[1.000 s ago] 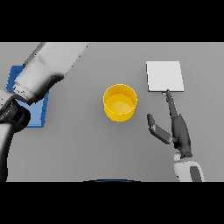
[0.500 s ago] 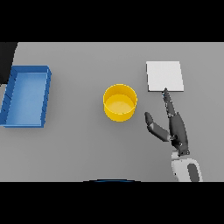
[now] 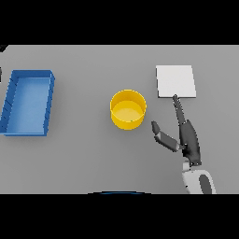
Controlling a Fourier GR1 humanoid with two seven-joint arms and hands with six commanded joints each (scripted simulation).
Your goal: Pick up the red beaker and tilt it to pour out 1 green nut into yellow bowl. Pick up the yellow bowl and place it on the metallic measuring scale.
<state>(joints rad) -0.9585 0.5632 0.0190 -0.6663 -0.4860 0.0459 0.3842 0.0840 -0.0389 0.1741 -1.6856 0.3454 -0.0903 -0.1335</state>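
The yellow bowl [image 3: 128, 110] stands upright at the middle of the table, and I see only yellow inside it. The metallic measuring scale [image 3: 175, 80], a flat pale square, lies to its right and farther back. My right hand [image 3: 187, 138] is open just right of the bowl and apart from it. Its fingers point up towards the scale's near edge and its thumb is spread towards the bowl. No red beaker shows in this view. My left hand is out of the picture.
A blue tray [image 3: 47, 103] with low walls lies at the left side of the table. A thin dark sliver [image 3: 2, 47] shows at the far left edge.
My left arm, which lay over the blue tray, has pulled away out of the left edge, leaving the tray uncovered. The right hand has barely shifted.
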